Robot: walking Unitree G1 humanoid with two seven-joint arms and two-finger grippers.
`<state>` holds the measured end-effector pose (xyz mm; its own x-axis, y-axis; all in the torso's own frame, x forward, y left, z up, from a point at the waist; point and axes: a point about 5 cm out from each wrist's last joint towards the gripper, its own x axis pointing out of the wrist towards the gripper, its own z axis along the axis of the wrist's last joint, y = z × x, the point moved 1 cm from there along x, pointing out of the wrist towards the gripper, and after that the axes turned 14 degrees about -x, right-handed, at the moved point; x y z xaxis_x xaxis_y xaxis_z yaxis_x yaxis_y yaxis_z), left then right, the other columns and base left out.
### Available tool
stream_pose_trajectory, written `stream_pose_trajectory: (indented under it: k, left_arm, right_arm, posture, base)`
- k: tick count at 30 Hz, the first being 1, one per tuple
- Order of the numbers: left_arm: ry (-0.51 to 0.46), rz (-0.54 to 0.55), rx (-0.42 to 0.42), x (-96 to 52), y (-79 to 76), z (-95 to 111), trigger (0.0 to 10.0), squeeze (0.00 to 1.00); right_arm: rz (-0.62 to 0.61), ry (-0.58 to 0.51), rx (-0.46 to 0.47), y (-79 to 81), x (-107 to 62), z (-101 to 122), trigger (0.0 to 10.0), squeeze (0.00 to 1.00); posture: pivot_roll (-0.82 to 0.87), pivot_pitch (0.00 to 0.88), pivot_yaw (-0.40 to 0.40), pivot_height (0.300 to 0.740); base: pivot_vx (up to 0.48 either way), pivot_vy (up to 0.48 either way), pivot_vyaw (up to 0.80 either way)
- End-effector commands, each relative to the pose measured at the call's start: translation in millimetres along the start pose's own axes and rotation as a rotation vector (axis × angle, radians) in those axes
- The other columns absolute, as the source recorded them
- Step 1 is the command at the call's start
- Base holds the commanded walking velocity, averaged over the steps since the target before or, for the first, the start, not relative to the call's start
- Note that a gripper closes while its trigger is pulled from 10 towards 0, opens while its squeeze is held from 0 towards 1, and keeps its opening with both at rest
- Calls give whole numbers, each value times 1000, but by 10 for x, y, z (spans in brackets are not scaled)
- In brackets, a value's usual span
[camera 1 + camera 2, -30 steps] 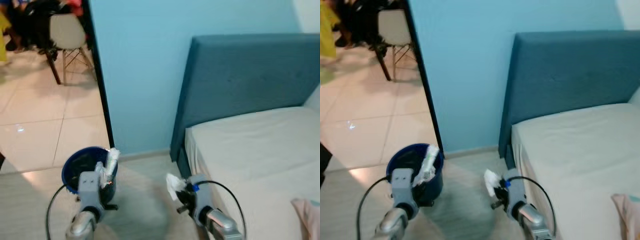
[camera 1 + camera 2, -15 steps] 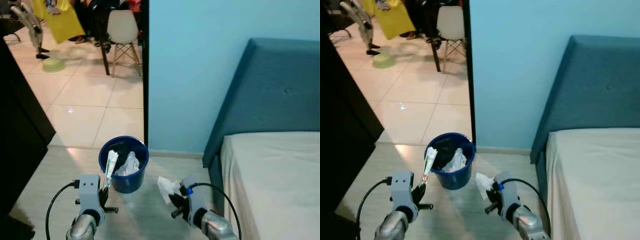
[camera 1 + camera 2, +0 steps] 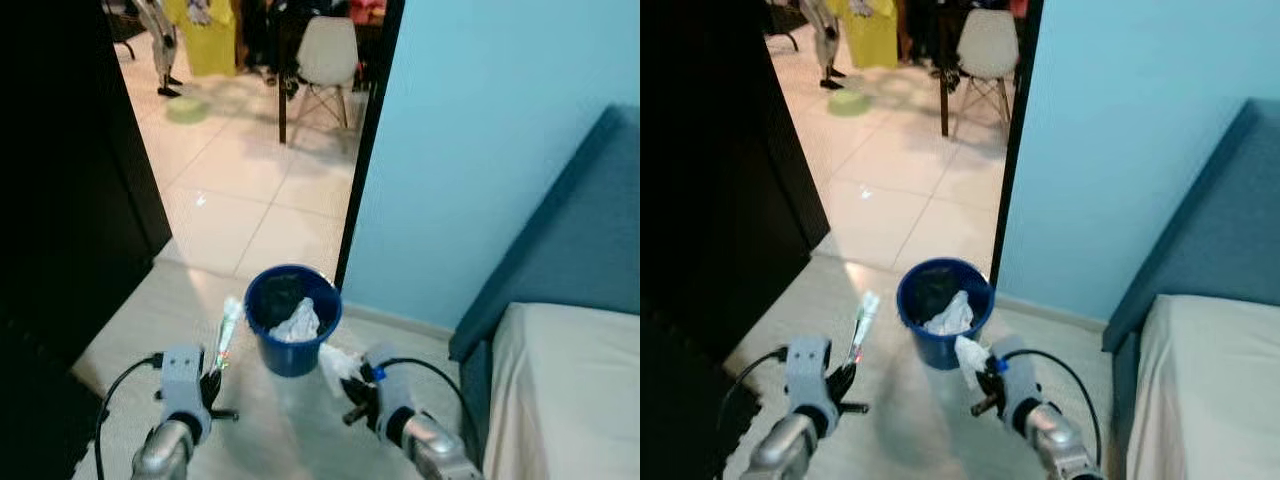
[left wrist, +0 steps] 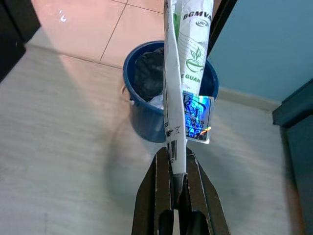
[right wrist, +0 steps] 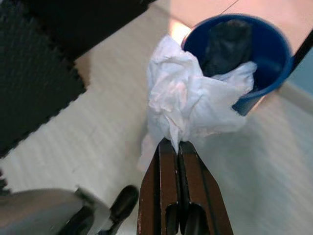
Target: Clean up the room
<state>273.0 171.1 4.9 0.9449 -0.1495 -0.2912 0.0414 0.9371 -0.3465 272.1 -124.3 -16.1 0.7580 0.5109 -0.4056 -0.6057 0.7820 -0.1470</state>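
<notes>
Light blue wall: rises behind the bin, ending at a dark door frame.
Bed: teal headboard and pale mattress, at the robot's right.
Dark cabinet: stands at the left.
Tiled floor: beyond the doorway, with a white chair far back.
Blue bin: upright on the pale floor by the door frame, between and ahead of the two hands; holds dark and white rubbish.
Left hand: low at the left, fingers closed on a long printed wrapper, which stands upright, near the bin's left side.
Right hand: low at the right, fingers closed on a crumpled white tissue, held just beside the bin's near rim.
</notes>
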Motion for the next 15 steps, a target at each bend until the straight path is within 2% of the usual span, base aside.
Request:
stream_pose_trajectory:
  k: [1,15]
  left_arm:
    - [29,0,-6,4,5,-39,10000,0]
    - [82,-30,4,104,-34,-24,10000,0]
  right_arm:
    - [-9,39,10,-4,-51,-100,10000,0]
    - [-6,19,7,11,-42,-73,10000,0]
  posture:
    - [-58,133,-68,740]
    - [-62,138,-61,740]
  base:
    - [296,0,0]
    - [336,0,0]
